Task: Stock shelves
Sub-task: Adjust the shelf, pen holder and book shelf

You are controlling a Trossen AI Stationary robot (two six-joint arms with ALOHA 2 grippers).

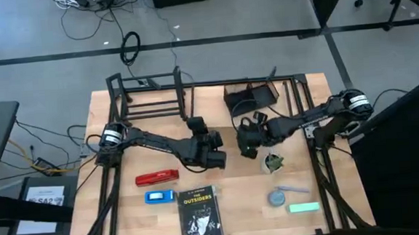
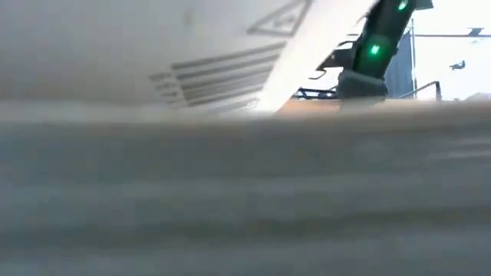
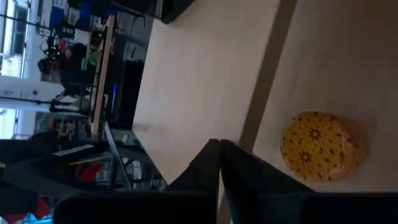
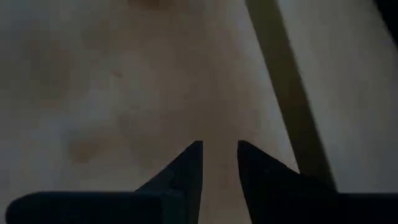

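Pale wood table [image 1: 106, 211], smooth and matt, with a faint grain. The far rack [image 1: 150, 92] looks like thin black metal tube. The book [image 1: 200, 214] has a dark cover with a slight sheen. The red stapler [image 1: 157, 178] looks like glossy plastic.

The right arm's two dark tapered fingers [image 4: 189, 168] stand slightly parted — a narrow gap between their tips — over the bare light wooden tabletop [image 4: 124, 81], beside a dark straight seam [image 4: 283, 81].

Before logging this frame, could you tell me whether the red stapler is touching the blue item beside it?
Apart. The high view shows bare table between the red stapler and the blue item.
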